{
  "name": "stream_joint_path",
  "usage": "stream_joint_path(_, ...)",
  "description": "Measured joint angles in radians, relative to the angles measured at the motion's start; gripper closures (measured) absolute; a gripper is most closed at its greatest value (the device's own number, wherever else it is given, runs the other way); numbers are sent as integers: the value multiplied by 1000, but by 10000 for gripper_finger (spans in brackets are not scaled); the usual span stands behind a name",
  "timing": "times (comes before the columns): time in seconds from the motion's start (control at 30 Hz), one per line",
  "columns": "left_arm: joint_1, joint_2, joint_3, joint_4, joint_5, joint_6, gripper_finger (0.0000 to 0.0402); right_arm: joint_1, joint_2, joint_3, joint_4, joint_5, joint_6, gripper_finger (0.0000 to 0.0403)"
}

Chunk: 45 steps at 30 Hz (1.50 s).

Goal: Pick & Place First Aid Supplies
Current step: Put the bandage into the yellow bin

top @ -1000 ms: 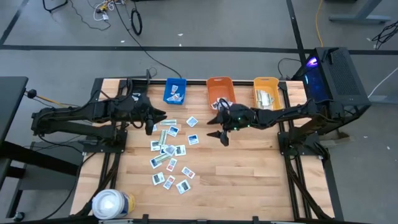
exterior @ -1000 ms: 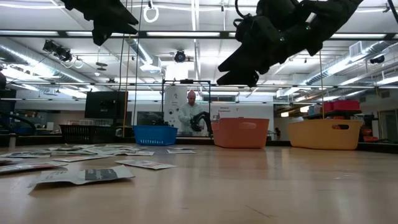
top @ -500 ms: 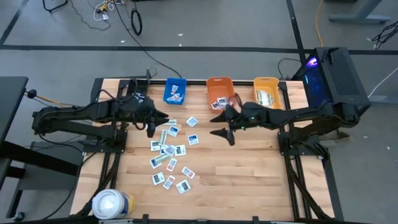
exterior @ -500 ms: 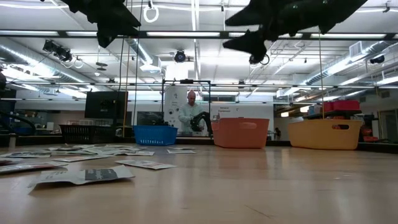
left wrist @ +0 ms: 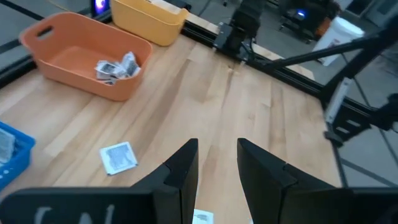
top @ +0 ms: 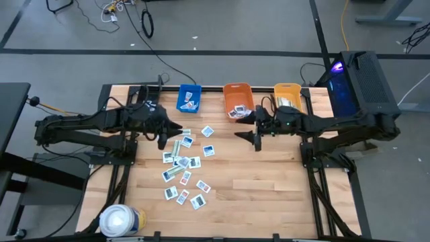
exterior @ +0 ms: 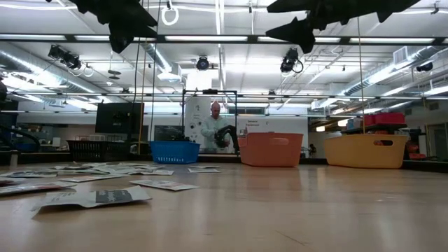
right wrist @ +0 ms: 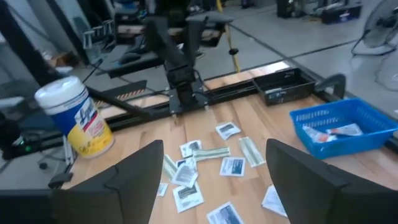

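Looking down on a pale wooden table standing on grey floor, with a blue bin, an orange bin and a yellow bin lining one edge and a white-lidded tub sitting at the opposite corner. Finding the packets lying flat and scattered across the left half of the table, a few already resting inside the bins.

Hovering above the table at the bin-side edge of that scatter: the left hand, fingers standing narrowly apart and holding nothing, bare wood showing through the gap in the left wrist view. Hanging in front of the orange bin, well apart from the scatter: the right hand, spread wide and empty.

Judging the left hand to be the nearer one, the closest packets lying just beside it, toward the tub's side. Noting one greenish strip among them, its long axis running from the bins' side toward the tub's side, probably calling for fingers closing across its short width.
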<state>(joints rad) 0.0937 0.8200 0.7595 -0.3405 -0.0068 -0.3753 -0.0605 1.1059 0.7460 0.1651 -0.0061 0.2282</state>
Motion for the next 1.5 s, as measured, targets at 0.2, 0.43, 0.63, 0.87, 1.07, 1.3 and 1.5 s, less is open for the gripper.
stream_joint_path(0.2,-31,0,0,14,38,-6,287,0,-22,0,5,63,-4,119)
stream_joint_path(0.43,-69,0,0,15,36,-6,287,0,-44,0,7,70,-4,119)
stream_joint_path(0.63,-82,0,0,15,25,-6,287,0,-84,0,7,80,-4,119)
stream_joint_path(0.87,-101,0,0,15,23,-5,287,0,-107,0,-3,130,1,119)
stream_joint_path(1.07,-135,0,0,13,16,4,287,0,-105,0,-20,130,27,119)
stream_joint_path(1.3,-144,6,0,-26,-110,5,287,0,-105,0,-18,130,50,119)
stream_joint_path(1.5,-143,58,2,-29,-127,5,287,0,-105,0,-18,130,89,119)
